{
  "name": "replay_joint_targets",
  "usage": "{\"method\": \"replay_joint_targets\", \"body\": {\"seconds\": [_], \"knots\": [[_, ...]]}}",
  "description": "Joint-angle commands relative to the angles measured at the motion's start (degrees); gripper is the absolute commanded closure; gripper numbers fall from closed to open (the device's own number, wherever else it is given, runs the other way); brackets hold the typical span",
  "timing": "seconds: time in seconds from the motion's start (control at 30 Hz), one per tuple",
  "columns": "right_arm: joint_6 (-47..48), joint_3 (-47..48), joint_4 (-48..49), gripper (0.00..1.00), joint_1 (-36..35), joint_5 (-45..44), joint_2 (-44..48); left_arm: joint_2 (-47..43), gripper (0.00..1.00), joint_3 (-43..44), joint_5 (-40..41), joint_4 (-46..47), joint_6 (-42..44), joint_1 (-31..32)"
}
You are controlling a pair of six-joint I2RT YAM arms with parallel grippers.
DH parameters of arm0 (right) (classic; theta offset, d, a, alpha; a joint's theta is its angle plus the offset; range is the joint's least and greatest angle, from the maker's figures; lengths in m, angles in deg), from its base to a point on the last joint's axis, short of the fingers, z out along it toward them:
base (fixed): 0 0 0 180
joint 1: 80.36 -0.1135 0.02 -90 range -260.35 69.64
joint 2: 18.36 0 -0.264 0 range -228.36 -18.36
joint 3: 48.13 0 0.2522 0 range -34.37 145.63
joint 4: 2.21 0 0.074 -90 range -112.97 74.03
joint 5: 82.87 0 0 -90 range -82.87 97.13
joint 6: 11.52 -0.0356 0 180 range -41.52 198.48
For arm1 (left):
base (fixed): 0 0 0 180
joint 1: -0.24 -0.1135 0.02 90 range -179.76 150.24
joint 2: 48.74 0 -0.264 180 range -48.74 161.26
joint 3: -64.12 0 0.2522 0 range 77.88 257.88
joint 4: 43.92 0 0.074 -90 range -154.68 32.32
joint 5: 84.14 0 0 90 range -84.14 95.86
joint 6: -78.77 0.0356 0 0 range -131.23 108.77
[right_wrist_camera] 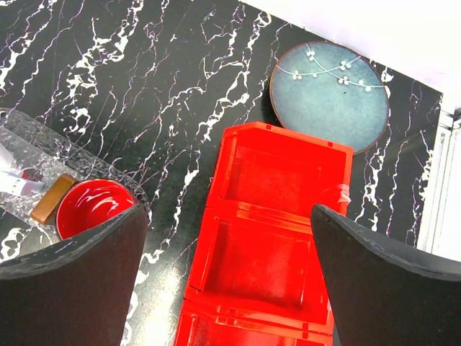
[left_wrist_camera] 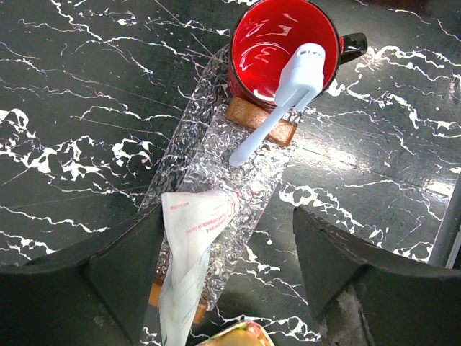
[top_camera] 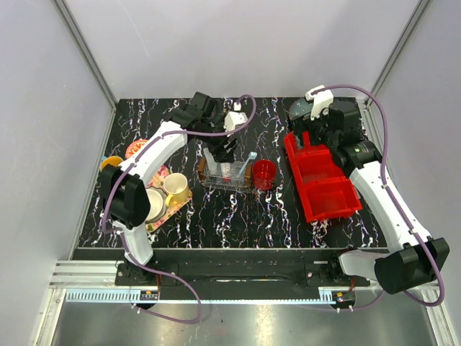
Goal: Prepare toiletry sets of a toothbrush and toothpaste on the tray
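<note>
The clear tray (top_camera: 210, 183) (left_wrist_camera: 216, 137) sits mid-table. A white toothpaste (left_wrist_camera: 189, 249) (top_camera: 227, 171) tube with red print lies in it, its side against my left gripper's left finger (left_wrist_camera: 122, 267). My left gripper (left_wrist_camera: 227, 216) (top_camera: 223, 149) hovers open over the tray, its right finger well away from the tube. The pale toothbrush (left_wrist_camera: 277, 108) (top_camera: 250, 160) slants from the tray floor up over its right wooden handle, short of a red cup (left_wrist_camera: 277, 36). My right gripper (right_wrist_camera: 227, 216) (top_camera: 317, 135) is open above the red compartment bin (right_wrist_camera: 274, 245), holding nothing. Only an end of the tube (right_wrist_camera: 13, 184) shows in the right wrist view.
The red cup (top_camera: 264, 173) stands against the tray's right wooden handle (left_wrist_camera: 252, 119). The red bin (top_camera: 320, 184) lies to the right, a blue-grey plate (right_wrist_camera: 329, 94) (top_camera: 301, 109) behind it. A flowery tray (top_camera: 160, 205) with cups sits at the left.
</note>
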Motion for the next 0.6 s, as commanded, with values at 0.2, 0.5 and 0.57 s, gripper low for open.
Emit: {"method": "replay_joint_targets", "body": {"seconds": [0.2, 0.5, 0.57], "knots": [[0.61, -0.50, 1.08, 0.00, 0.21, -0.76, 1.35, -4.99, 0.25, -1.76, 0.21, 1.76, 1.07, 0.99], [0.70, -0.77, 0.82, 0.00, 0.21, -0.93, 1.78, -5.69, 0.25, -2.29, 1.00, 1.67, 0.72, 1.78], [0.70, -0.77, 0.82, 0.00, 0.21, -0.93, 1.78, -5.87, 0.26, -2.28, 1.17, 1.76, 0.72, 1.96]]}}
